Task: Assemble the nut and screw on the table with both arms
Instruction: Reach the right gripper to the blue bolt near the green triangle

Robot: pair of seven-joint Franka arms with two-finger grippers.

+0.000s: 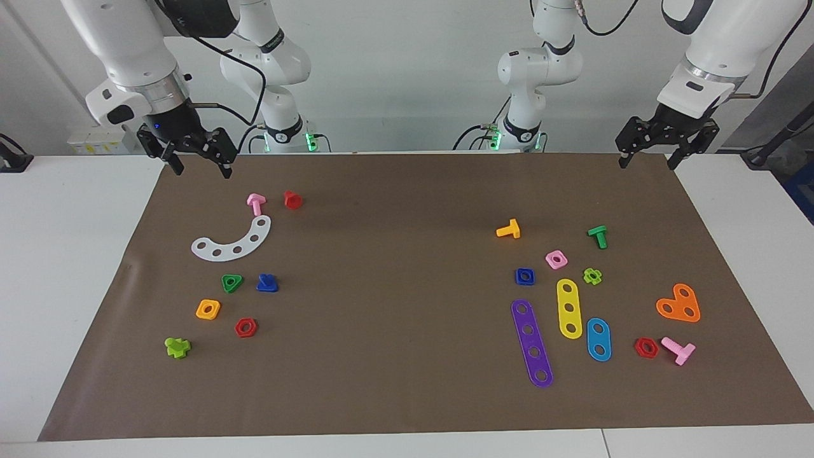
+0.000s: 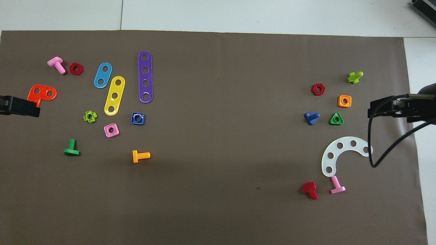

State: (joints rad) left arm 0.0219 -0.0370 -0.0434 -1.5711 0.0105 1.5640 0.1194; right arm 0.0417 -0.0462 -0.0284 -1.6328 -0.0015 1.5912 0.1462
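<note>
Both grippers hang above the mat, about midway between front and back, jaws spread wide with nothing in them: the left gripper (image 1: 647, 158) at its own end of the table (image 1: 57, 267), the right gripper (image 1: 200, 161) at the other end. The blue nut (image 1: 525, 276) lies flat on the brown mat (image 1: 394, 273) toward the left arm's end, just beside the pink square nut (image 1: 556, 259) and near the purple strip (image 1: 532, 343). The blue screw (image 1: 268, 283) rests well apart from it, toward the right arm's end, beside the green triangular nut (image 1: 232, 282). Those 2 blue pieces lie separate, untouched by either arm.
</note>
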